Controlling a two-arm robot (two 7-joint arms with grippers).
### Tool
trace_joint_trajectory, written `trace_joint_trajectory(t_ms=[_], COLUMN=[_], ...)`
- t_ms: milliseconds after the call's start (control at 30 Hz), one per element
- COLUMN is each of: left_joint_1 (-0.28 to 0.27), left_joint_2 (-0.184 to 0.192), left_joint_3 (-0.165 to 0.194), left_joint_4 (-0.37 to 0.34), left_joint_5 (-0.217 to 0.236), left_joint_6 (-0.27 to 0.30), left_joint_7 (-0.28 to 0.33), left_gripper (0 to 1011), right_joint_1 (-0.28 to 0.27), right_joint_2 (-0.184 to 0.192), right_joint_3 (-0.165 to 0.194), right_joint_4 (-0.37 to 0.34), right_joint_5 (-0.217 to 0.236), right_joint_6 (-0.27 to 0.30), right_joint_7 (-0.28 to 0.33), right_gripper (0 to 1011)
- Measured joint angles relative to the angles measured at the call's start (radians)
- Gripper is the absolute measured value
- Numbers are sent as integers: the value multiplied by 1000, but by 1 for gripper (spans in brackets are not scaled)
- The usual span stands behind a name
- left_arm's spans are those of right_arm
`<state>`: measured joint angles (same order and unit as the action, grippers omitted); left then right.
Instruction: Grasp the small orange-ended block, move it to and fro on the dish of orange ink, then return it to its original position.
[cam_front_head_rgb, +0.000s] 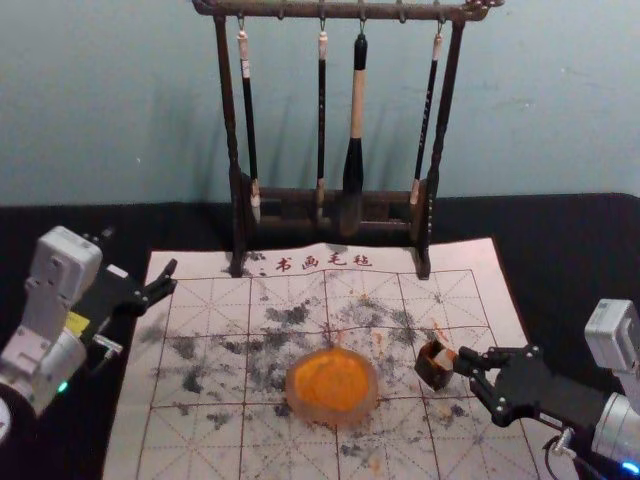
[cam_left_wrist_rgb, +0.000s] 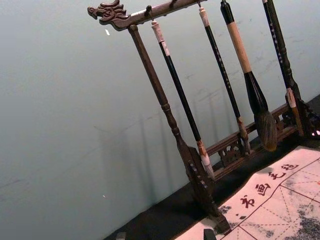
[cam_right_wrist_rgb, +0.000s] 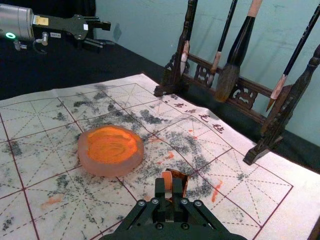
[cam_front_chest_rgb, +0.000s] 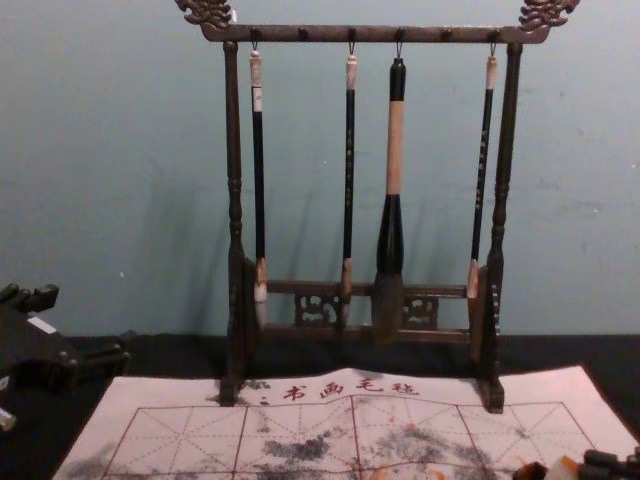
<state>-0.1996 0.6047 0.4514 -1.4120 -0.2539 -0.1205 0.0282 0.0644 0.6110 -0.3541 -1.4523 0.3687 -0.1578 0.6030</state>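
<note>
The black right gripper (cam_front_head_rgb: 467, 364) sits up close in the right wrist view, fingers pinching the small orange-ended block (cam_right_wrist_rgb: 167, 182). In the head view they're right of the round, translucent dish of orange ink (cam_front_head_rgb: 332, 386); the black left gripper (cam_front_head_rgb: 171, 280) hangs left of it, fingers spread.

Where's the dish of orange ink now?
In the head view, the dish sits on the mat, in front of the brush rack and left of the right gripper.

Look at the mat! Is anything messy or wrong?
Yes, the mat looks stained: dark smudges and orange marks lie outside the dish, where ink belongs. Its far edge is wavy, too, not flat.
</note>
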Motion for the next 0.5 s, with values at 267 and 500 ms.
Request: trace_joint_trajectory(t_ms=[267,500], left_joint_1=[0,0], left_joint_2=[0,0], left_joint_3=[0,0], left_joint_4=[0,0], left_joint_5=[0,0], left_joint_6=[0,0], left_joint_7=[0,0], left_gripper=[1001,1001], right_joint_1=[0,0], right_joint_2=[0,-4], right_joint_3=[0,11], right_joint_4=[0,-11], right_joint_5=[0,4], right_joint_6=[0,9], right_joint_7=[0,-7], right_gripper=[49,49])
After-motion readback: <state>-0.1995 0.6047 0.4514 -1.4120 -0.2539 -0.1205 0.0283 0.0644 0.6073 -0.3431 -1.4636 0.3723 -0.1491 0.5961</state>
